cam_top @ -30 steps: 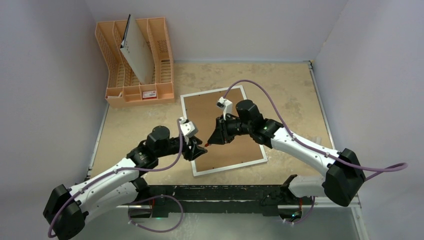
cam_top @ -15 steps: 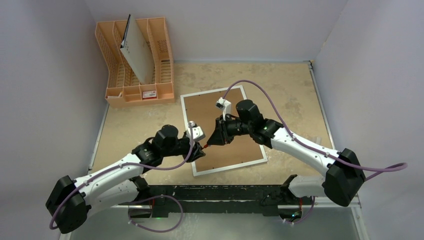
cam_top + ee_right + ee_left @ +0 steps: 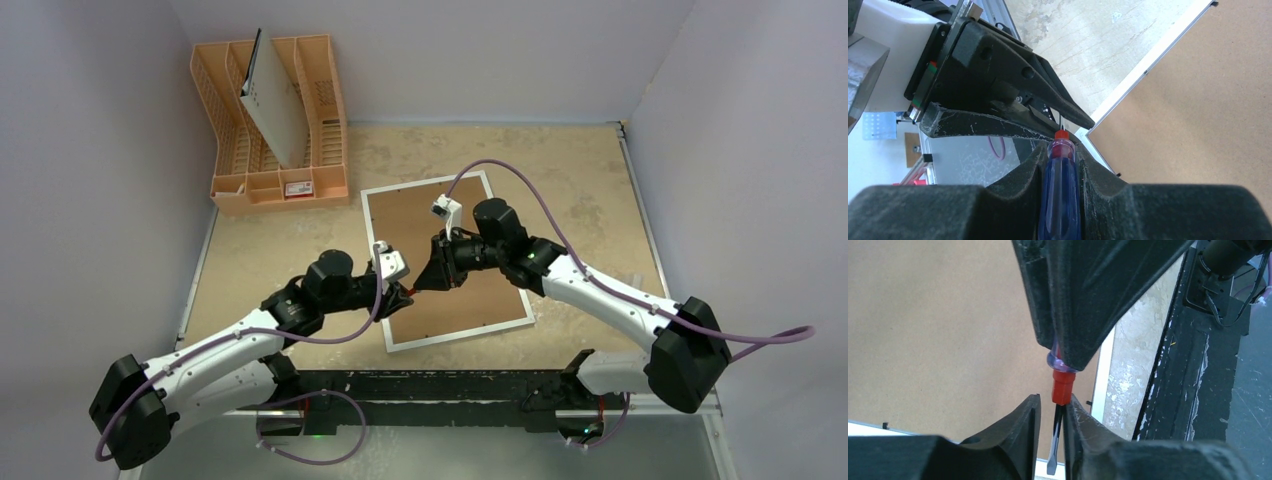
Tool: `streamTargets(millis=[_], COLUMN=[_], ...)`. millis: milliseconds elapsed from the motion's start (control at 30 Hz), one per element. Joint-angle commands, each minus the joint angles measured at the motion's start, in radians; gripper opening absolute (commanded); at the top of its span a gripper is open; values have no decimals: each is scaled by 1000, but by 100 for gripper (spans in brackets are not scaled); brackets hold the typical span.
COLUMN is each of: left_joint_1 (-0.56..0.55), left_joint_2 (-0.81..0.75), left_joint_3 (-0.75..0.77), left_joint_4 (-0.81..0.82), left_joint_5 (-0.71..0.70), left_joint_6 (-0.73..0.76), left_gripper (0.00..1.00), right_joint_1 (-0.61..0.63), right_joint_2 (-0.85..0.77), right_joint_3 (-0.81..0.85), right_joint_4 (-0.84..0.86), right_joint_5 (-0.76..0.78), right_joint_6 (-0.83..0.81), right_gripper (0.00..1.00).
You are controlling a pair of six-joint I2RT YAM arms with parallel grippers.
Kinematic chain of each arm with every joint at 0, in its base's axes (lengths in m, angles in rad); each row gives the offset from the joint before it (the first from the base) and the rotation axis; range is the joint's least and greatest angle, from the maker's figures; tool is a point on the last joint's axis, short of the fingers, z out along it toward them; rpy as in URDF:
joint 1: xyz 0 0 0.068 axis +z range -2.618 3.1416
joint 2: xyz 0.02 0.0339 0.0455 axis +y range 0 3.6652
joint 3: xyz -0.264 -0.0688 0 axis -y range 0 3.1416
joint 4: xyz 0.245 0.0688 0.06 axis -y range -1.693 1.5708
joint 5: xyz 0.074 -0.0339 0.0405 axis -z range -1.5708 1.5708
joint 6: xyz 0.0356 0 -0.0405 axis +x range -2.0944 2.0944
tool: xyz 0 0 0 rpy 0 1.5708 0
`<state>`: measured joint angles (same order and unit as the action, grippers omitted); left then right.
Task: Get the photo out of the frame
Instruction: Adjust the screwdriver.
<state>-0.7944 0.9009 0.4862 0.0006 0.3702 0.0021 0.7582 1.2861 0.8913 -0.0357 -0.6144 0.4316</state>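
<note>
Left pincer has swung in, straddling right pincer's screwdriver.

rack behind-left of frame

Nothing can be read in any view. A small white-and-red label lies in a front compartment of the rack, upper left of the top view. Its print is too small to make out.
</note>
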Motion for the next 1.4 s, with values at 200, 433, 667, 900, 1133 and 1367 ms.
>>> streamTargets(millis=[200, 433, 667, 900, 1133, 1367], left_joint_1=[-5, -17, -45, -64, -69, -71], left_joint_2=[-3, 8, 16, 27, 28, 37], left_joint_3=[34, 82, 132, 162, 178, 179], left_joint_4=[1, -95, -168, -214, -259, -247], left_joint_5=[9, 47, 45, 8, -24, -40], left_joint_6=[32, 130, 226, 275, 310, 301], left_gripper=[0, 0, 0, 0, 0, 0], right_joint_1=[0, 0, 0, 0, 0, 0], right_joint_2=[-30, -55, -55, -16, -8, 4], right_joint_3=[-14, -37, -37, -25, -26, -30], right_joint_4=[31, 20, 8, 9, 24, 52], right_joint_5=[-55, -112, -129, -165, -192, -214], right_joint_6=[-11, -54, -57, -53, -48, -38], right_gripper=[5, 45, 52, 44, 29, 5])
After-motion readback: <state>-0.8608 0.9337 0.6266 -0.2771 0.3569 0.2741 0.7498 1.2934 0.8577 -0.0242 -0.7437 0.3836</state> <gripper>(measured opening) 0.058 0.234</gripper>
